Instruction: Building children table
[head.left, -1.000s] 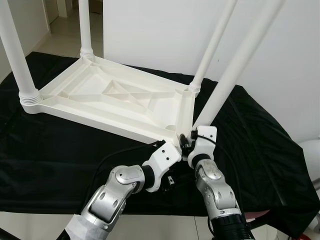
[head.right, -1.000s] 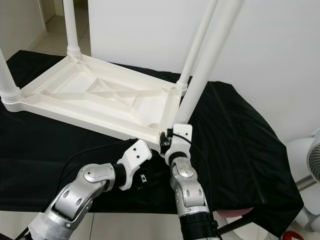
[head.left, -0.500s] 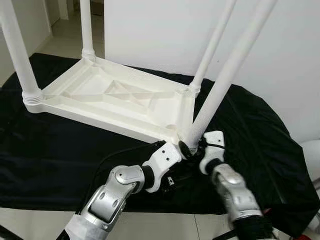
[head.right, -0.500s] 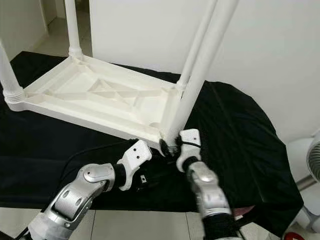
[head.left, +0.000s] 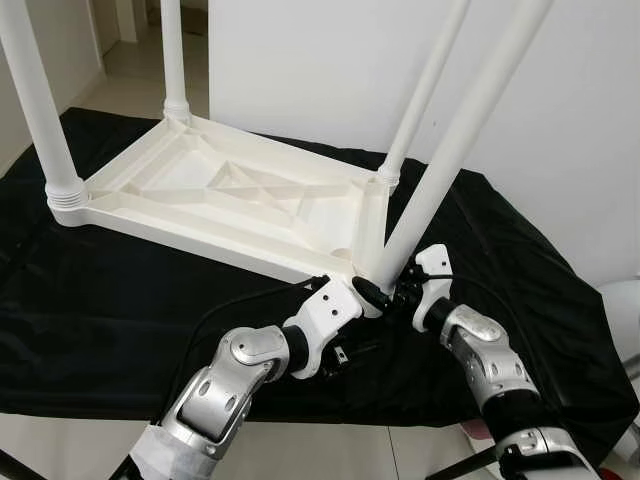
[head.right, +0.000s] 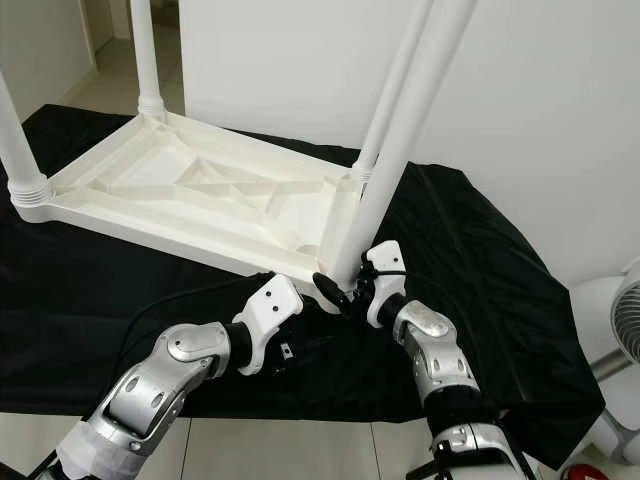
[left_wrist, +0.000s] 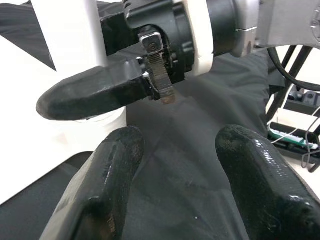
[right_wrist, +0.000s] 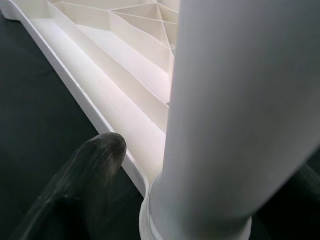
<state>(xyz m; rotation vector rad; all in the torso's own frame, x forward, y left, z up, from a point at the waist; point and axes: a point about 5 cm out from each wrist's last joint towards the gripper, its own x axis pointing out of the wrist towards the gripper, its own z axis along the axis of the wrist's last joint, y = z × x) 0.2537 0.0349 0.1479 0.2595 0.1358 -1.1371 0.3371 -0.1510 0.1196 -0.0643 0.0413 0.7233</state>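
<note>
A white plastic table (head.left: 230, 195) lies upside down on a black cloth (head.left: 110, 300). Three legs stand up from its far and left corners. The fourth leg (head.left: 450, 170) rises at a slant from the near right corner. My right gripper (head.left: 383, 290) is open around the base of that leg, where one black finger (right_wrist: 85, 175) shows against the table rim; the other finger is hidden behind the leg. My left gripper (left_wrist: 175, 145) is open and holds nothing. It sits low over the cloth just in front of that corner, pointing at the right gripper.
A white wall (head.left: 330, 60) stands close behind the table. The cloth's front edge (head.left: 330, 415) drops to a pale floor near my body. A black cable (head.left: 235, 302) runs along my left forearm. A white fan (head.right: 625, 320) stands at the far right.
My right wrist has turned around the leg's base, from upright to lying sideways, and the forearm has swung out to the right. The left arm has stayed put.
</note>
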